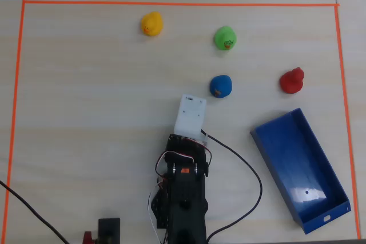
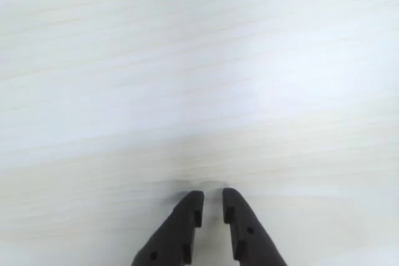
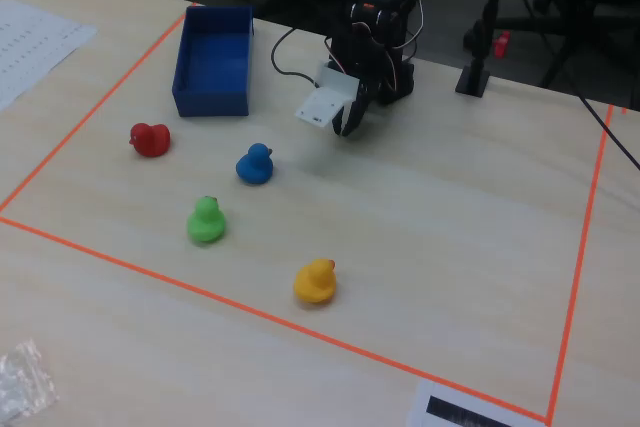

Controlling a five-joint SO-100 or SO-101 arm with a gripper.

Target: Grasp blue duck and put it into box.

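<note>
The blue duck [image 1: 220, 86] stands on the pale wood table, also seen in the fixed view [image 3: 254, 164]. The box [image 1: 297, 164], a long blue tray, lies empty to the lower right of the duck in the overhead view and at the back left in the fixed view [image 3: 213, 62]. My gripper [image 2: 212, 199] points down at bare table with only a narrow slit between its dark fingers and nothing in it. In the fixed view the gripper [image 3: 347, 127] hangs to the right of and behind the duck, apart from it. From overhead the white wrist housing [image 1: 190, 115] hides the fingers.
A green duck [image 1: 225, 38], a red duck [image 1: 291, 80] and a yellow duck [image 1: 151, 24] stand around the blue one. Orange tape [image 1: 171, 4] frames the work area. Cables [image 1: 246, 170] run from the arm's base between arm and box.
</note>
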